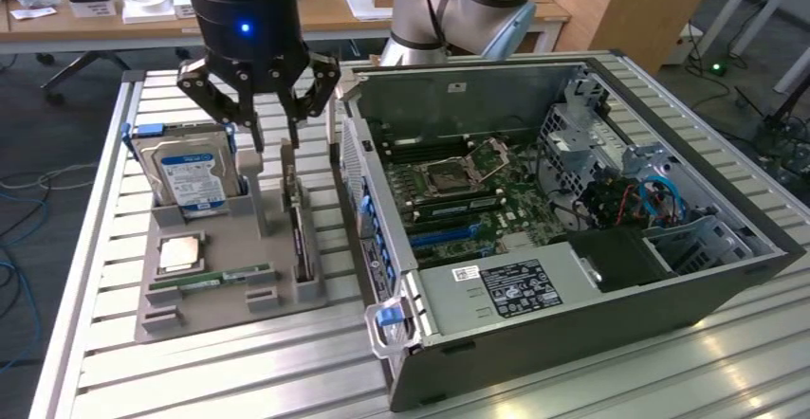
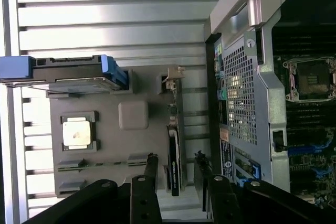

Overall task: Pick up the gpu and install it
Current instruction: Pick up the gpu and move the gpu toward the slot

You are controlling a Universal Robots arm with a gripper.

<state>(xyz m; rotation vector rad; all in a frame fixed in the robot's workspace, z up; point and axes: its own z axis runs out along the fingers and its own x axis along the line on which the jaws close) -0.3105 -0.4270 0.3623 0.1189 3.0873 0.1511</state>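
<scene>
The gpu (image 1: 300, 234) is a thin dark card standing on its edge in a slot of the grey holder tray (image 1: 228, 303), with its pale metal bracket (image 2: 172, 76) at the far end. My gripper (image 1: 275, 142) hangs just above the card's bracket end, open. In the wrist view the gripper (image 2: 175, 167) has one dark finger (image 2: 151, 167) on each side of the gpu (image 2: 174, 153), with a gap to the card on both sides. Nothing is held.
The tray also holds an upright hard drive (image 1: 190, 174), a square processor (image 1: 181, 251) and a green memory stick (image 1: 212, 278). The open computer case (image 1: 557, 277) lies close on the exterior view's right, its motherboard (image 1: 462, 196) exposed. Everything rests on a slatted metal table (image 1: 190, 381).
</scene>
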